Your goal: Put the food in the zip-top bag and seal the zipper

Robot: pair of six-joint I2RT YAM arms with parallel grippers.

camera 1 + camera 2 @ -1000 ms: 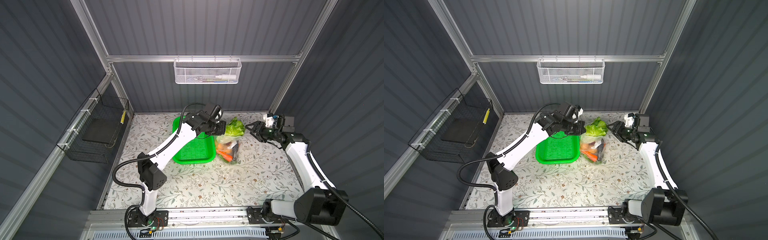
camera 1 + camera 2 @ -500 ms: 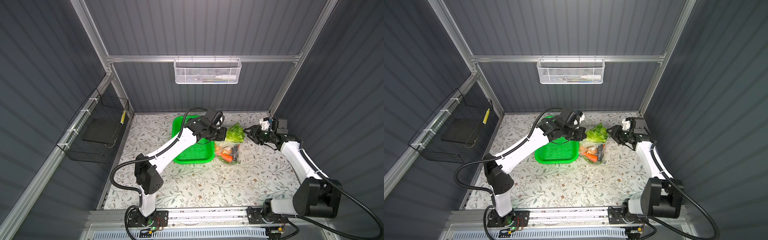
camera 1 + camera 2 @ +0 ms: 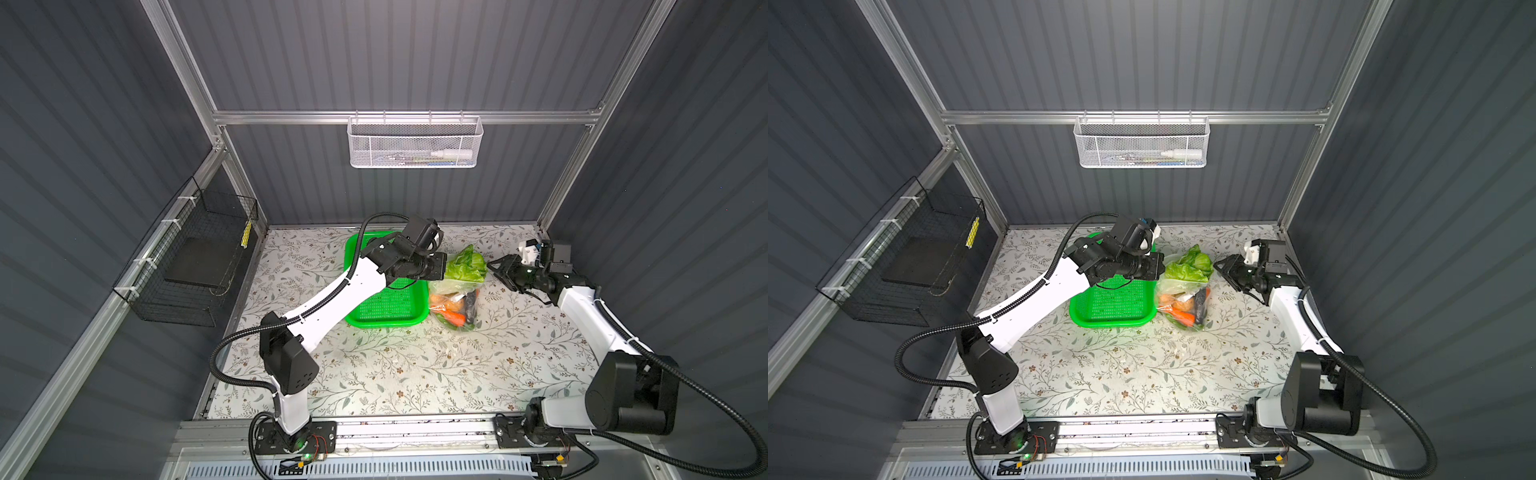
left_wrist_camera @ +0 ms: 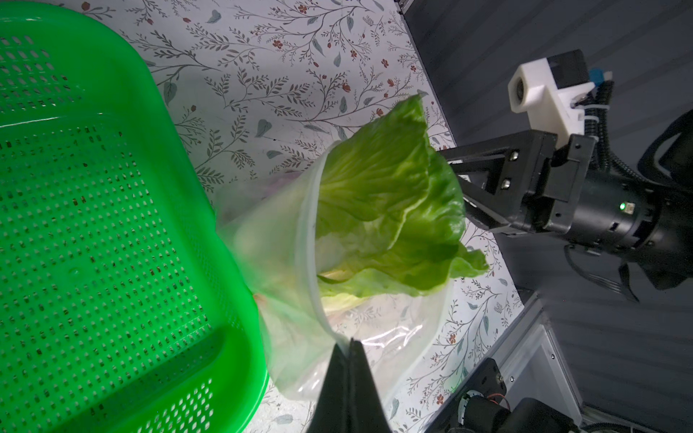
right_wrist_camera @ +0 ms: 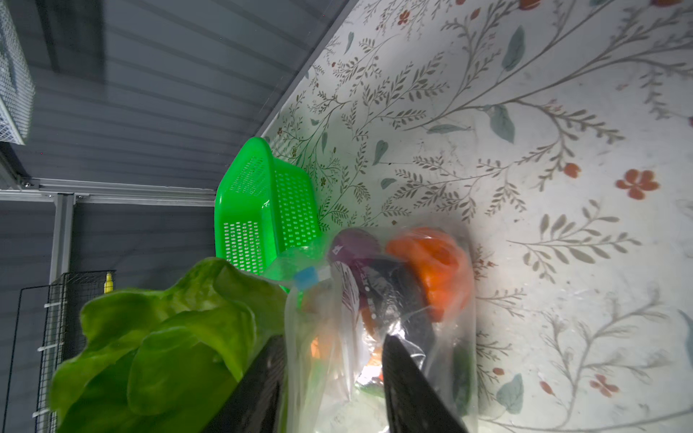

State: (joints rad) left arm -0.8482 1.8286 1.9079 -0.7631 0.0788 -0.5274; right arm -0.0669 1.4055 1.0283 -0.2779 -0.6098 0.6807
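**Right gripper (image 3: 496, 271) closes in on the zip-top bag (image 3: 451, 291)**

Nearer than a second ago, the right gripper now sits against the bag's right side in both top views. It has come down toward the table, while the bag itself has barely shifted.

The bag stands on the floral table (image 3: 415, 365), just right of centre in both top views, with its mouth uppermost and open. The napa cabbage (image 3: 467, 266) pokes out through that mouth. Its leaves rise well above the zipper (image 4: 306, 232), whose pale strip curves round the cabbage's base in the left wrist view. The light-blue slider tab (image 5: 307, 277) shows in the right wrist view at one end of the mouth. Lower in the bag, seen through the film, lie an orange carrot (image 3: 454, 318), a dark eggplant (image 3: 469, 305), a purple onion (image 5: 352, 243) and an orange pumpkin-like piece (image 5: 435, 262).

The left gripper (image 4: 347, 360) is pinched tight on the bag's rim, at the lower middle of the left wrist view, its jaws together with the plastic between them. The right gripper's jaws stand partly apart, one on each side of a fold of the bag's film beside the cabbage. Whether they press on it I cannot tell.

The green basket (image 3: 420, 321) lies just left of the bag, and the left arm (image 3: 332, 299) reaches over it. At the upper centre, on the back wall, hangs a white mesh basket (image 3: 413, 143). A black wire basket (image 3: 195, 257) hangs at the left.
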